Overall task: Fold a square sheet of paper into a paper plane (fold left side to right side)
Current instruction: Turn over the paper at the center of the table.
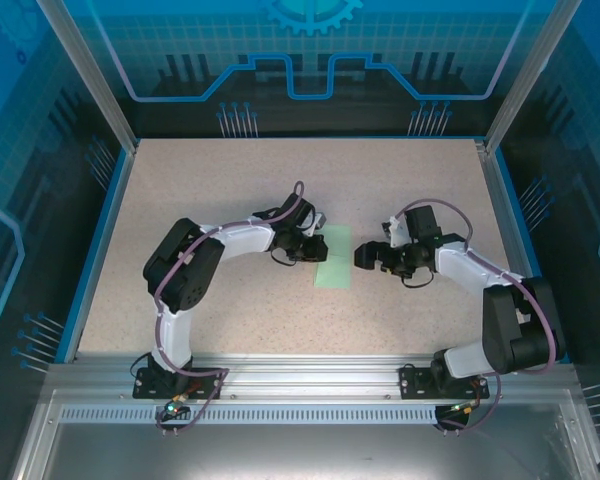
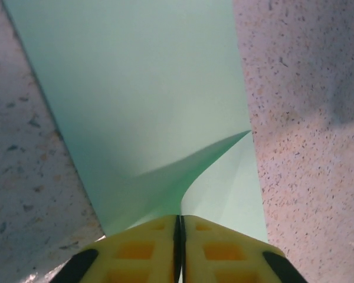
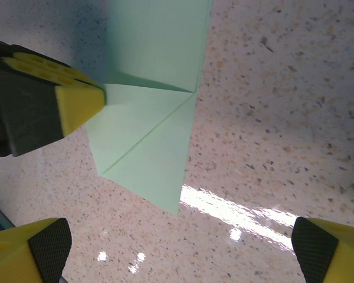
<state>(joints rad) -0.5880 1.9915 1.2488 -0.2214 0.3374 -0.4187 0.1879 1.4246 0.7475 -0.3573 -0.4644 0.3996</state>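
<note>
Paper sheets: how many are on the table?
1. The sheet lies centrally on the table, partly folded, a flap pinched in the left gripper; the right gripper is open beside it. None looks hidden.

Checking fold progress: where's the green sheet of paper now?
Top view: the sheet of paper lies mid-table between the left arm, whose jaws pinch its left edge, and the right arm.

Paper (image 1: pixel 333 260): pale mint green, plain, no print; folds show as darker green shade.
Table (image 1: pixel 230 190): beige, speckled with dark and rust flecks; blue border.
Left gripper (image 2: pixel 178 236): yellow fingers, black corners.
Right gripper (image 3: pixel 183 253): yellow, black cross-hatched pads.
2 arms (image 1: pixel 240 240): white shells, black joints; mauve cables (image 1: pixel 430 203).
Walls (image 1: pixel 40 150): blue, grid and circuit-line pattern, gear motif on top.
Front rail (image 1: pixel 310 375): silver.
</note>
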